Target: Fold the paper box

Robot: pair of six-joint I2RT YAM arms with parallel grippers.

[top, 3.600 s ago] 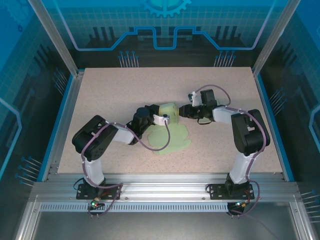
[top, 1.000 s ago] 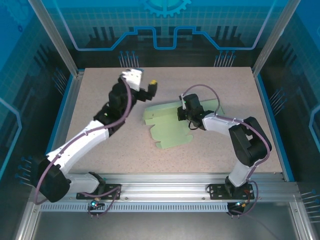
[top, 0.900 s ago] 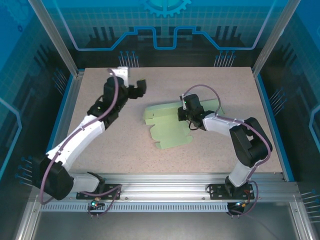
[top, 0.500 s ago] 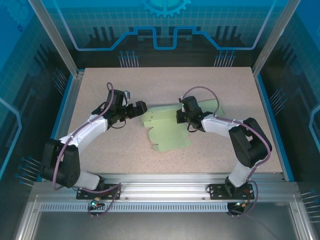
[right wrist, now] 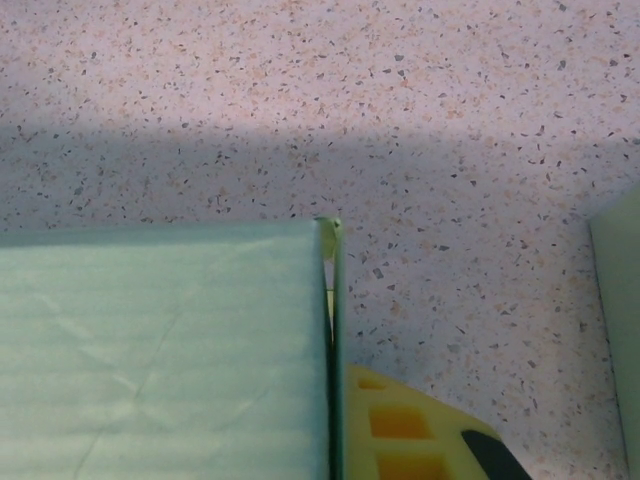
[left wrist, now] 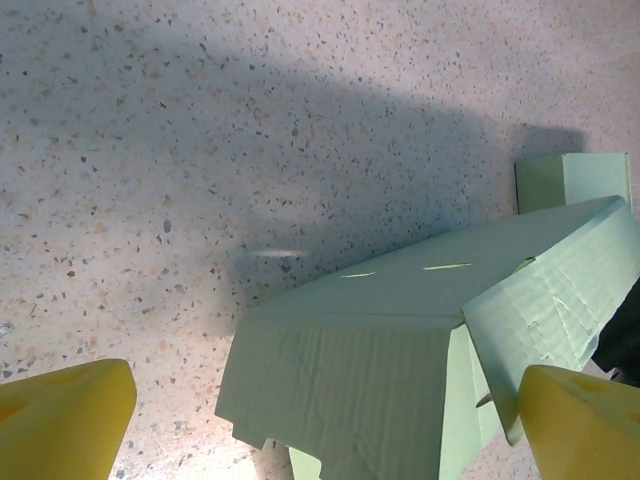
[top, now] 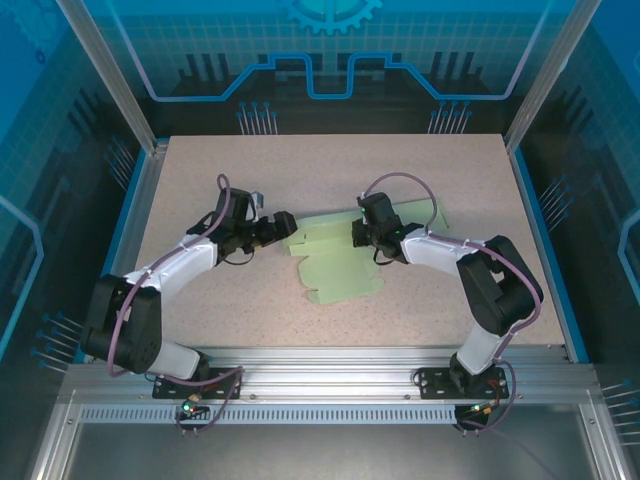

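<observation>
The paper box (top: pixel 335 262) is a pale green, part-folded sheet lying mid-table, with one panel raised along its far side. My left gripper (top: pixel 285 225) is open at the box's left end. In the left wrist view its yellow fingertips (left wrist: pixel 62 420) stand wide apart and the creased box (left wrist: pixel 400 330) reaches in between them, touching neither. My right gripper (top: pixel 358 236) is shut on the box's raised flap at the right. In the right wrist view the green flap (right wrist: pixel 160 350) stands edge-on against one yellow finger (right wrist: pixel 420 430); the other finger is hidden behind it.
The speckled table (top: pixel 220 310) is bounded by blue side rails (top: pixel 128 230) and an aluminium frame (top: pixel 330 365) at the near edge. The right arm's purple cable (top: pixel 405 180) loops above its wrist. Another green strip (right wrist: pixel 622 300) of the box shows at the right.
My left arm has swung down from the back left of the table and come in to the box's left end, now open. The right gripper has kept its hold, hardly moving.
</observation>
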